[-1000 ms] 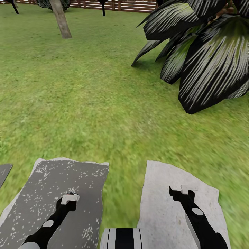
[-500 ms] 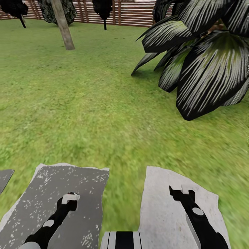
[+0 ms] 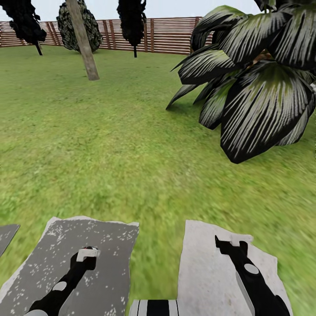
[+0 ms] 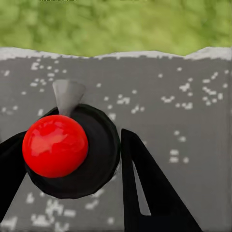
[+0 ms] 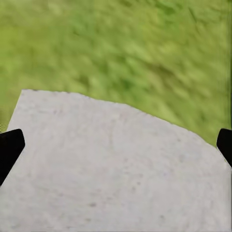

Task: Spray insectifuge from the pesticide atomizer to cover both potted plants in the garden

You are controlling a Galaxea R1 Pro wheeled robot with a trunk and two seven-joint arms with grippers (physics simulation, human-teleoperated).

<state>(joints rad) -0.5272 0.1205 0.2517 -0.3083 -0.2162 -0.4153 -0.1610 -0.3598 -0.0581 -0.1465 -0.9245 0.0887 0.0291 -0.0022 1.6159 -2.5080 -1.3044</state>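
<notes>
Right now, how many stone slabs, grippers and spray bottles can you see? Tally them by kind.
Slabs: 3 – edge slab, speckled slab, light slab
Grippers: 2 – left gripper, right gripper
Atomizer: 1, between the left gripper's fingers
Total: 6

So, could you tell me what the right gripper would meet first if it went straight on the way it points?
Most likely the pale stone slab: the right gripper is open and empty, with nothing between its fingertips and the slab.
</notes>
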